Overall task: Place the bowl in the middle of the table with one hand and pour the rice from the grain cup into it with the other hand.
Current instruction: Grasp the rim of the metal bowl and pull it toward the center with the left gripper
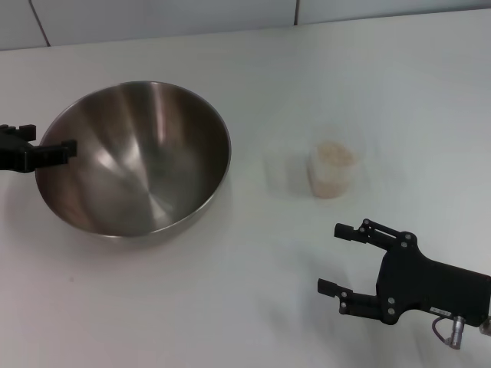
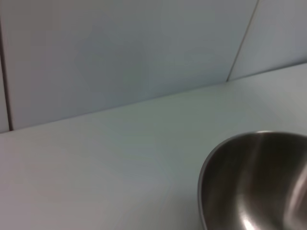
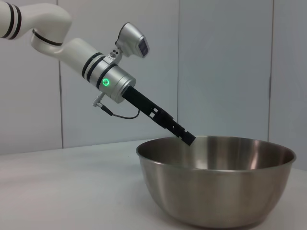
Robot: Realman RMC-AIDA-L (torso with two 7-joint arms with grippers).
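Observation:
The steel bowl (image 1: 138,161) sits on the white table (image 1: 230,307), left of centre. It also shows in the left wrist view (image 2: 259,182) and the right wrist view (image 3: 216,187). My left gripper (image 1: 55,150) is at the bowl's left rim and open; the right wrist view shows its tip (image 3: 188,138) on that rim. The grain cup (image 1: 332,172) stands upright to the right of the bowl, with rice (image 1: 335,153) inside. My right gripper (image 1: 337,259) is open and empty, a short way in front of the cup.
A pale panelled wall (image 1: 153,15) runs along the table's far edge. The left arm (image 3: 86,62) reaches down to the bowl from the side. A gap of bare table (image 1: 268,176) lies between bowl and cup.

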